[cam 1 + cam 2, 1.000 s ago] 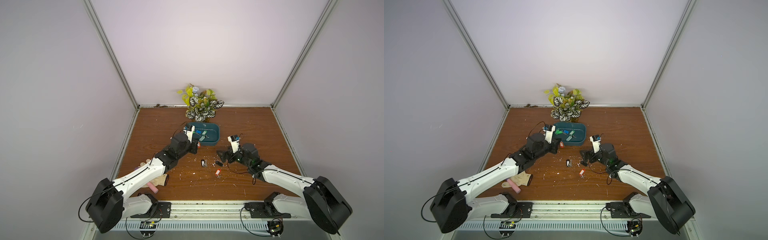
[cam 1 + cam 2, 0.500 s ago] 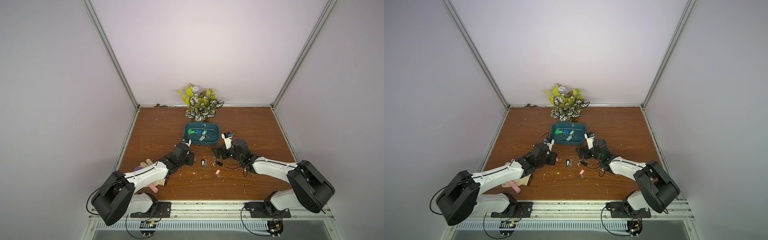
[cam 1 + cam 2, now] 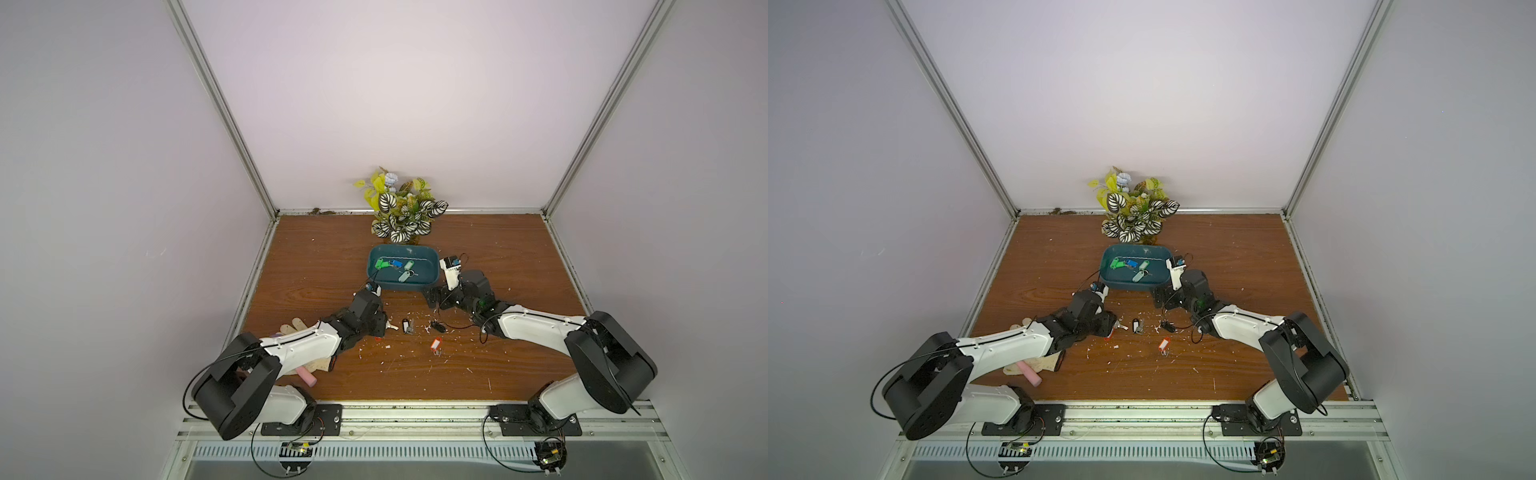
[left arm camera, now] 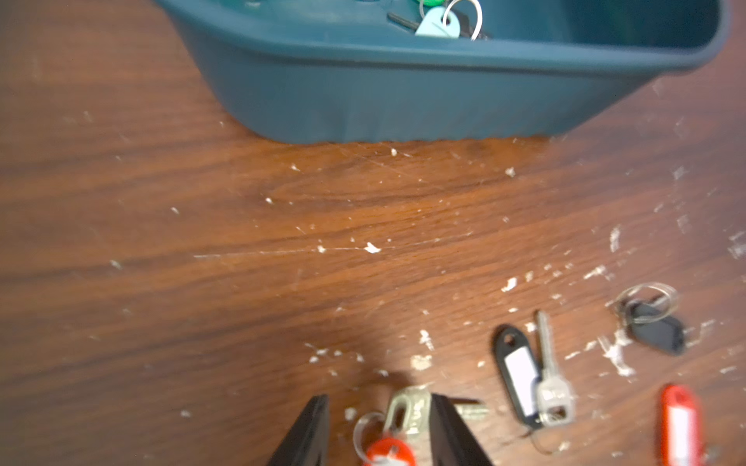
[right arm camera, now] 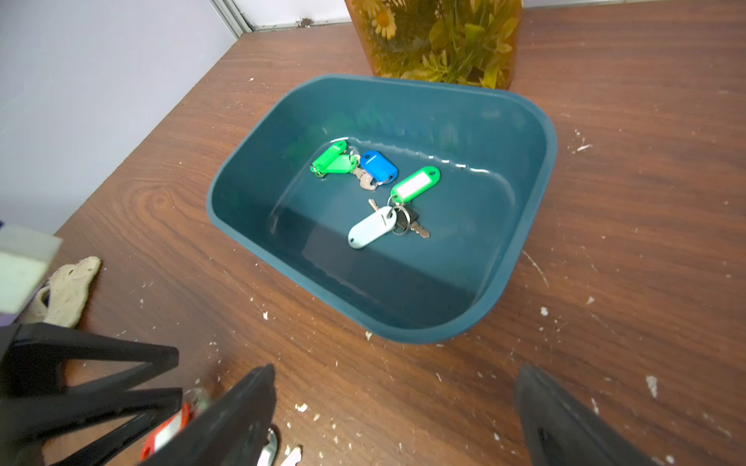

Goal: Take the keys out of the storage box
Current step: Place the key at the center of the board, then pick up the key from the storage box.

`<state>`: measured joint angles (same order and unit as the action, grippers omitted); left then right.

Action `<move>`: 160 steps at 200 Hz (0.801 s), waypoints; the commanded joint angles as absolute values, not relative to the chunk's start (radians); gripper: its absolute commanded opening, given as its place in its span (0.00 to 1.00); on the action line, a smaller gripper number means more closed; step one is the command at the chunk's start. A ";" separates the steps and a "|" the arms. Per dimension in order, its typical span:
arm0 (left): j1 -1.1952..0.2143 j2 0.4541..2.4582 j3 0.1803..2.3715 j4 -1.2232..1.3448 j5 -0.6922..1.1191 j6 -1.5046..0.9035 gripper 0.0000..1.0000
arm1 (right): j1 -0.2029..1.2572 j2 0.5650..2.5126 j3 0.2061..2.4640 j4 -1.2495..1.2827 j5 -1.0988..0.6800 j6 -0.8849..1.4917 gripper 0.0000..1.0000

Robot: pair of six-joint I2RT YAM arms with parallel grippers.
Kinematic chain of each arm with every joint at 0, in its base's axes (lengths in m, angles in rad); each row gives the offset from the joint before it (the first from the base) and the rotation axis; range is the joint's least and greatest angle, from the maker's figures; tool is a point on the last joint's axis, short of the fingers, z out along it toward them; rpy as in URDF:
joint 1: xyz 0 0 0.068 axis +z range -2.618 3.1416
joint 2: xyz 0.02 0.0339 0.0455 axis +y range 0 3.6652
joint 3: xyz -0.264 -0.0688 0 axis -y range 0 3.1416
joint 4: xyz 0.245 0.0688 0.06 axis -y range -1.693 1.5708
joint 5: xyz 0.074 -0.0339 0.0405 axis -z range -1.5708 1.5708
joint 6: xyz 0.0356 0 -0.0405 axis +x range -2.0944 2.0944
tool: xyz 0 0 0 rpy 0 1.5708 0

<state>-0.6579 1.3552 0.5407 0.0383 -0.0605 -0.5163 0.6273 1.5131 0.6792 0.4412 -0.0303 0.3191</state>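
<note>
The dark-teal storage box (image 5: 537, 169) stands mid-table in front of the plant. It holds several keys: green tags (image 5: 334, 160), a blue tag (image 5: 378, 165), a white-labelled green tag (image 5: 415, 183) and a pale grey tag (image 5: 371, 228). My left gripper (image 4: 377, 407) is low over the wood in front of the box, jaws apart. A red-tagged key (image 4: 405, 407) lies between them. Beside it lie a black-tagged key (image 3: 406, 325), a black fob (image 3: 437, 326) and an orange-red tag (image 3: 435, 345). My right gripper (image 5: 395, 373) stands open and empty at the box's front right corner.
A leafy plant (image 3: 401, 212) in a yellowish pot (image 5: 440, 40) stands against the back wall behind the box. A beige glove (image 3: 291, 328) and a pink stick (image 3: 306, 376) lie under my left arm. White flecks litter the wood. Walls close three sides.
My left gripper came back from the box's left rim to the table in front, came down, and its jaws parted around the red-tagged key. My right gripper shifted left toward the box.
</note>
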 commanded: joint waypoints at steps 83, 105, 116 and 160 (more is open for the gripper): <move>-0.388 1.266 0.635 0.341 0.007 -0.525 0.87 | 0.650 1.598 0.864 0.401 -0.037 0.219 0.89; -0.304 1.317 0.622 0.442 0.116 -0.560 0.88 | 0.666 1.680 0.964 0.362 -0.040 0.172 0.86; -0.285 1.353 0.632 0.465 0.151 -0.560 0.89 | 0.666 1.733 1.023 0.331 -0.051 0.156 0.83; -0.241 1.536 0.649 0.659 0.387 -0.588 0.86 | 0.669 1.920 1.229 0.241 -0.112 0.123 0.75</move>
<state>-0.2646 1.4609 0.6361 0.5014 0.1967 -0.5583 0.6621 1.8603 1.1385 0.3088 -0.0631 0.1631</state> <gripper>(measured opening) 0.872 0.763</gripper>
